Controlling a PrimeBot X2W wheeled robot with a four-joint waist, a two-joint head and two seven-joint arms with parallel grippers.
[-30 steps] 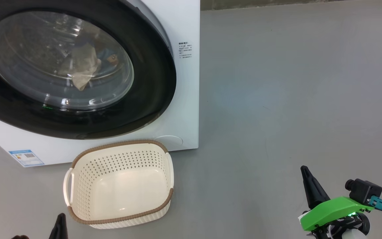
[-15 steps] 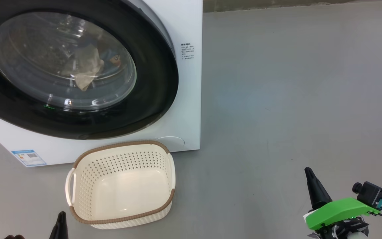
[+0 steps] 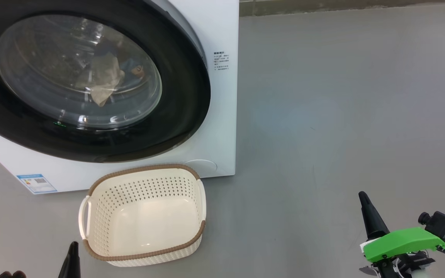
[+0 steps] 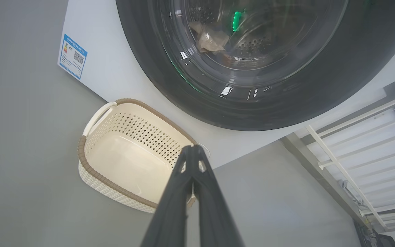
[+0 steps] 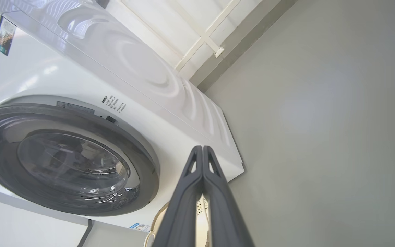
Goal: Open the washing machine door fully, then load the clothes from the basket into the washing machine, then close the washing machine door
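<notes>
Hanging back in front of the washing machine, the left gripper has its two dark fingers pressed together with nothing between them. It sits farther out from the machine than the basket does. The right gripper is clenched and empty in the same way, out in front of the machine and off past its right-hand corner, over bare grey floor. With neither tool touching anything, both arms look parked clear of the door's swing rather than posed for a reach.

The basket stands upright on the floor just in front of the machine's base, below the door, and holds nothing. That spot would have made for a short carry into the drum.

The washing machine door appears to lie flush against the machine's front. Behind its glass, the clothes rest inside the drum, cream fabric with a bit of blue beside it. All three steps look done.
</notes>
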